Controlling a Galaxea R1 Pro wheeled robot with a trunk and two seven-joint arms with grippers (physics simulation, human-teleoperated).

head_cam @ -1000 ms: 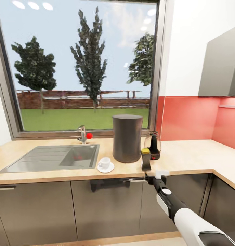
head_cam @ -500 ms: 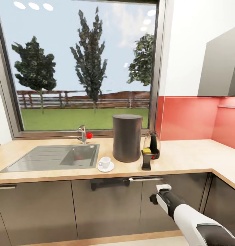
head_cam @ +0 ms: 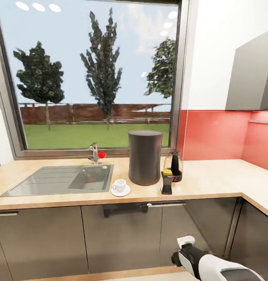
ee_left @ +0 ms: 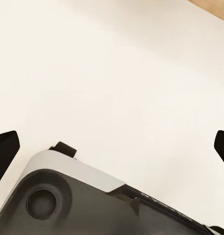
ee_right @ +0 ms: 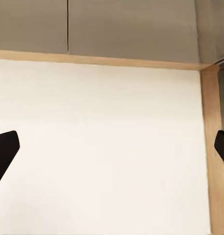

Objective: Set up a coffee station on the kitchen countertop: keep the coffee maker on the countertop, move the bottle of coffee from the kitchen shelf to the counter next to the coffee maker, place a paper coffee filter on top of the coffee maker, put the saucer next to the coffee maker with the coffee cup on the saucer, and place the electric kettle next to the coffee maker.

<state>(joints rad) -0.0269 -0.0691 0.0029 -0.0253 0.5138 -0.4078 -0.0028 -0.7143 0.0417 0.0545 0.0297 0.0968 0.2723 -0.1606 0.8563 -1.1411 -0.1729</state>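
Both your hands spread, empty. Bottle [head_cam: 166, 182], kettle [head_cam: 174, 165], cup [head_cam: 119, 185] on saucer [head_cam: 121, 191] beside coffee maker [head_cam: 145, 157]; filter still missing.

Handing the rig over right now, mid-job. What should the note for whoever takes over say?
Left gripper: jaws open, empty, over pale floor.
Right gripper: jaws open, empty, low in front of the cabinets.
On the countertop: coffee maker; coffee cup on saucer beside it, toward the sink; bottle of coffee and electric kettle on its other side.
Done: bottle, cup, saucer and kettle look placed.
Left: put a paper coffee filter on the coffee maker; its top looks bare.
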